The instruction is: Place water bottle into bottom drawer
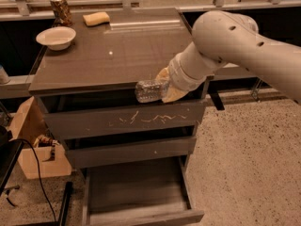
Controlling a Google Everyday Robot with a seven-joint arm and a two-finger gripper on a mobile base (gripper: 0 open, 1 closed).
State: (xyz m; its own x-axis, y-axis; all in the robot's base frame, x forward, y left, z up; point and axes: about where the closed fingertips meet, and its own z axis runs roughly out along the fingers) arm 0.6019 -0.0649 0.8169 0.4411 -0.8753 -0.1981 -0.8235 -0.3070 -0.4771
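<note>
My gripper point(165, 87) is shut on the water bottle point(149, 90), a small clear ribbed plastic bottle held on its side, sticking out to the left. It hangs just in front of the cabinet's top edge, above the scratched top drawer front point(127, 121). The bottom drawer point(137, 192) is pulled open below, a wide shallow tray with nothing in it. The plain middle drawer point(127, 152) sits slightly out between them. My pale arm comes in from the upper right.
On the cabinet top point(113, 51) stand a white bowl point(56, 37), a patterned can point(60, 11) and a yellow sponge point(96, 18) at the back left. A cardboard box point(35, 145) and a black cable lie on the floor to the left.
</note>
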